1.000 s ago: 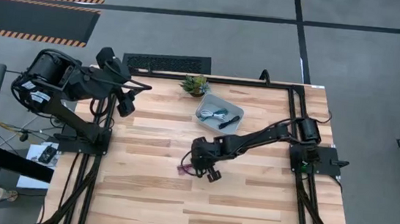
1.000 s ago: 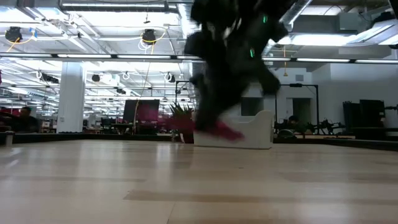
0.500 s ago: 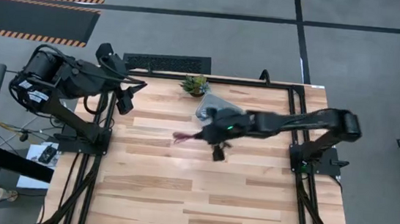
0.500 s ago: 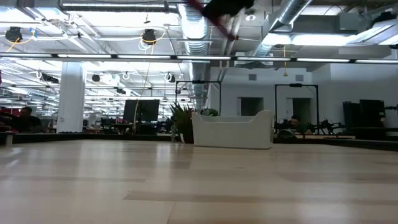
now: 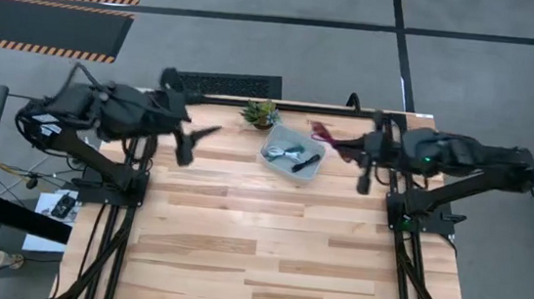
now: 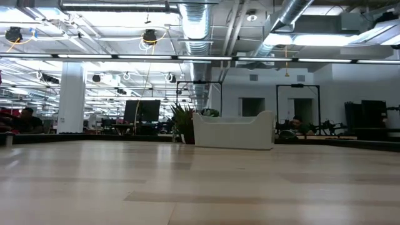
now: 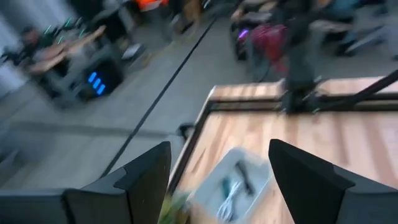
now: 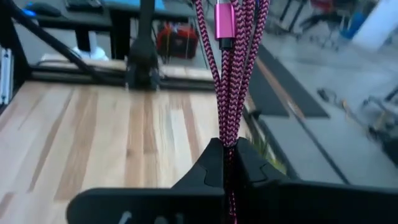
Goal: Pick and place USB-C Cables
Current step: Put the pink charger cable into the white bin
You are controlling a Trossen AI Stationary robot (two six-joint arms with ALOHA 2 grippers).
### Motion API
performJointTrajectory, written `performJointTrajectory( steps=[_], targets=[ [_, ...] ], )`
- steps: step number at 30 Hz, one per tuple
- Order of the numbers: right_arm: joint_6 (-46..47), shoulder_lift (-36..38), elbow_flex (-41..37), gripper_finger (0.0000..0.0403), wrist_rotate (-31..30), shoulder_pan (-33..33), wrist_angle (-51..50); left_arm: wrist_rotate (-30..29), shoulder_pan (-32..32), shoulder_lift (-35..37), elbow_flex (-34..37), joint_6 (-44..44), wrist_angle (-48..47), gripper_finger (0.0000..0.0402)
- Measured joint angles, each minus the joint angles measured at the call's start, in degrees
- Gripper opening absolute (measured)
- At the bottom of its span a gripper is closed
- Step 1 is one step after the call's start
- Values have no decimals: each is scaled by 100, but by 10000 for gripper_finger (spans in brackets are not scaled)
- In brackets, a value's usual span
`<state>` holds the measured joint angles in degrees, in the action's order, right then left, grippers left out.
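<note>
The maroon-red braided cable (image 5: 326, 133) is in my right gripper (image 5: 348, 147), which is shut on it high over the table's far right part, just right of the grey tray (image 5: 312, 172). Its pink plug (image 8: 225, 18) shows in the right wrist view. Teal, white and dark cables (image 5: 293, 155) lie inside the tray. My left gripper (image 5: 199, 141) is open and touches nothing, hovering over the far left part of the table, left of the tray (image 7: 256, 163). The low view shows no gripper. My right gripper pinches the maroon cable between its two fingers (image 8: 211, 163), on a bundle of several strands (image 8: 227, 118). The fingers run roughly level, pointing toward the table's left. The cable is lifted clear and sticks out beyond the fingertips, plug end farthest out.
A small green potted plant (image 5: 260, 113) stands at the far edge, just left of the tray. Black frame rails run along the table's far edge and both sides (image 5: 389, 161). The wooden top (image 5: 237, 255) stretches toward the near edge.
My right gripper has lifted the maroon cable off the table's middle, risen out of the low view and swung toward the far right, past the tray. The cable hangs clear in its hold. My left arm has reached out from the far left toward the tray.
</note>
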<state>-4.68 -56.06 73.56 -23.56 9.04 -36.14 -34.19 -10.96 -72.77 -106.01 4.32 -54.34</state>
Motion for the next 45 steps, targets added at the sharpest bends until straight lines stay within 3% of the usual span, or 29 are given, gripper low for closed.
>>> performJointTrajectory(
  steps=[7, 13, 19, 24, 28, 32, 42, 45],
  targets=[
    [1426, 112, -92, 12, -1210, 1178, -1452, 665, 108, 690, 2649, 661, 2515, 261],
    [2233, 212, -1395, 18, -2527, 2216, -964, 1523, 332, 1232, 4599, 433, 4381, 261],
    [2897, 459, -3074, 18, -3344, 2670, 957, 2255, 482, 1440, 5483, 268, 5590, 261],
    [2104, 422, -4178, 18, -3336, 2458, 3758, 2801, 670, 1253, 5825, 216, 6067, 261],
    [1036, 214, -4754, 19, -2798, 2048, 5975, 3675, 954, 919, 6006, 24, 6699, 261],
    [269, -108, -5011, 20, -1911, 1510, 7568, 4337, 1236, 536, 6136, -129, 7409, 261],
    [-268, -1455, -5086, 22, 194, 392, 10114, 5478, 1673, -535, 6229, -247, 9143, 261],
    [-272, -1885, -5086, 22, 427, 246, 10697, 5588, 1817, -837, 6233, -431, 9547, 261]
  ],
)
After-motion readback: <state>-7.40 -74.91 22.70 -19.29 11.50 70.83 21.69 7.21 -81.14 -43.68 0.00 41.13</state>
